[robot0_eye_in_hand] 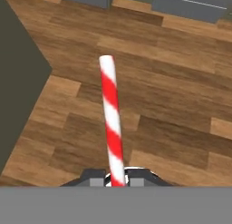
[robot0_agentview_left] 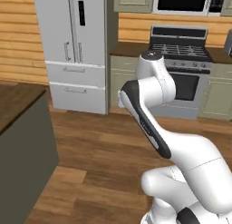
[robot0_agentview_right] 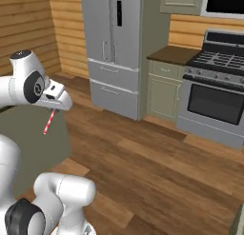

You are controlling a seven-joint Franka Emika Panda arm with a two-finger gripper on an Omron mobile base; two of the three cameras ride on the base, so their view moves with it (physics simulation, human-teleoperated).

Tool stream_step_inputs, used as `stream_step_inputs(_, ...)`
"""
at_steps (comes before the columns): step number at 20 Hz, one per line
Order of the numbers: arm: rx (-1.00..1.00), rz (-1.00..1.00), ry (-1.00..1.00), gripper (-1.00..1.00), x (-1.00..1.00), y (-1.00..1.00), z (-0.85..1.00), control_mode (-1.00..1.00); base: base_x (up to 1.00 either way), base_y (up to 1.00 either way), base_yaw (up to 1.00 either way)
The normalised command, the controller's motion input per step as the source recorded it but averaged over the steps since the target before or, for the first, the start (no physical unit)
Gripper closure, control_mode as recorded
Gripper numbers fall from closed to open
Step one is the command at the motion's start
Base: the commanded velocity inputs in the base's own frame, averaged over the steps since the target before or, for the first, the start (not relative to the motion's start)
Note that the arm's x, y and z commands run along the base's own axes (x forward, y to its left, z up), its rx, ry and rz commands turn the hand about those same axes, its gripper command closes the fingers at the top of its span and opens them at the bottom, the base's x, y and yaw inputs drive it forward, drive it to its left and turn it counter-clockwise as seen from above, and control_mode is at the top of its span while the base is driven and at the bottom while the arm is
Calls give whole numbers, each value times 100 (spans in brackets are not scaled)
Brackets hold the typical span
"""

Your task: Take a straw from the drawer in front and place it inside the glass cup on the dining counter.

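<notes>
Tool (robot0_eye_in_hand: 117,181) pinching straw (robot0_eye_in_hand: 112,119) at one end, long striped length jutting straight ahead over wooden floor (robot0_eye_in_hand: 172,105). Dark surface (robot0_agentview_left: 18,98) off to side. Likely risk: thin grip, straw pivoting or slipping during swing

No text, label, brand, number or sign can be read in any view. The fridge's (robot0_agentview_left: 74,41) dark panel and the oven's (robot0_agentview_right: 214,103) control strip show marks too small and blurred to read.

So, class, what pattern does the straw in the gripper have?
Red and white spiral stripes on the straw, clearest in the hand view.
</notes>
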Motion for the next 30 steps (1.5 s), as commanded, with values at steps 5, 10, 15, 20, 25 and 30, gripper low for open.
stream_step_inputs(5, 0, 0, 0, 100, 0, 0, 0, 100, 100, 0, 1)
stream_step_inputs(10, 0, 0, 0, 100, 0, 0, 0, 100, 100, 16, 4)
stream_step_inputs(15, 0, 0, 0, 100, 0, 0, 0, 100, 100, 31, 21)
stream_step_inputs(20, 0, 0, 0, 100, 0, 0, 0, 100, 100, 15, 40)
stream_step_inputs(25, 0, 0, 0, 100, 0, 0, 0, 100, 100, 0, 51)
stream_step_inputs(30, 0, 0, 0, 100, 0, 0, 0, 100, 100, -6, 51)
